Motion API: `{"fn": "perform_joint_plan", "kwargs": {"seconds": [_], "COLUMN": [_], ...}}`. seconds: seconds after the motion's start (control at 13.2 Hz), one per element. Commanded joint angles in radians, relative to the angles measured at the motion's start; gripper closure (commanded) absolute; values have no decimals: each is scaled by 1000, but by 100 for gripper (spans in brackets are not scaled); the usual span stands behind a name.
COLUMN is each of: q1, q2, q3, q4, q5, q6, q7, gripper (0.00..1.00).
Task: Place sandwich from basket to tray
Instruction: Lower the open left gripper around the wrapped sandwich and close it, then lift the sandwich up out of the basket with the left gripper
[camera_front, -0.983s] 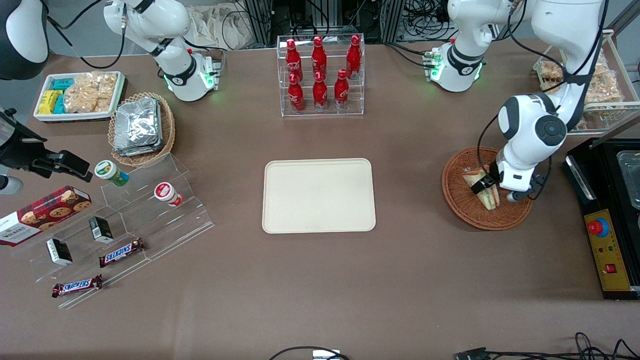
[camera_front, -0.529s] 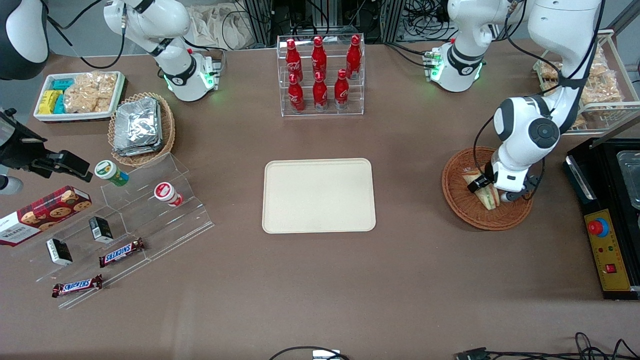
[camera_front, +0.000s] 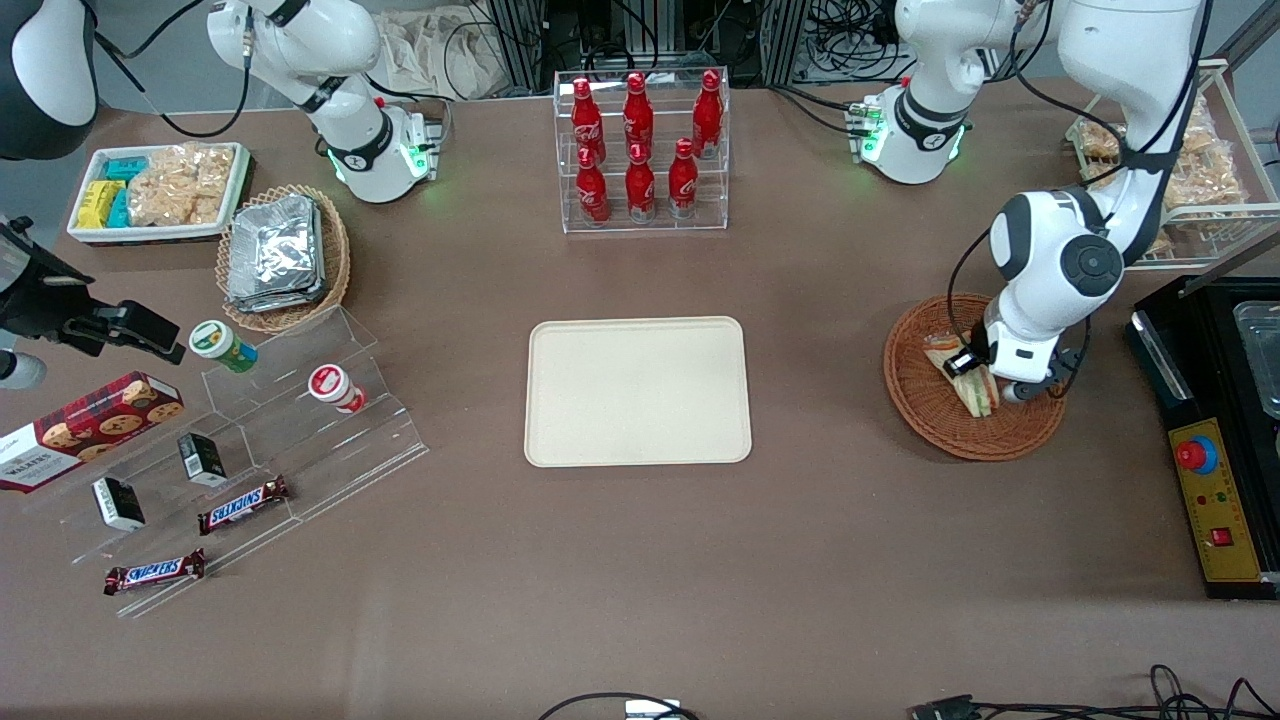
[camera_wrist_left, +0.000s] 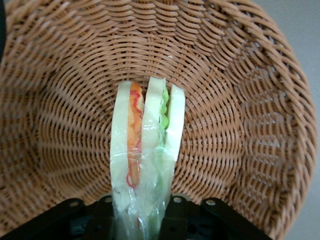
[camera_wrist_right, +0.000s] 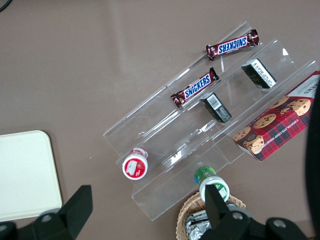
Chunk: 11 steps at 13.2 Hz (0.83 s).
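Closed on the sandwich (camera_wrist_left: 145, 150) inside the basket (camera_front: 915, 395), toward the working arm's end of the tabletop (camera_front: 640, 560): the end effector (camera_front: 968, 364), clamped near the wedge's wrapped end. Tray (camera_front: 638, 392) well apart, toward the middle, nothing on it. Not yet lifted clear of the wicker, by the look of it. Risks: soft bread squashed or slipping from its loose film under the pinch; a low carry catching the basket rim and dragging it along.
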Motion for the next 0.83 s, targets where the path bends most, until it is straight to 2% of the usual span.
{"fn": "perform_joint_plan", "kwargs": {"seconds": [0.0, 0.15, 0.3, 0.45, 0.76], "q1": [-8, -8, -8, -8, -24], "q2": [-138, -213, -256, -253, -214], "q3": [2, 0, 0, 0, -3], "q4": [9, 58, 166, 316, 585], "q5": [-7, 1, 2, 2, -2], "q6": [-142, -277, -448, -634, -889], "q7": [3, 5, 17, 46, 101], "gripper": [95, 95, 98, 98, 98]}}
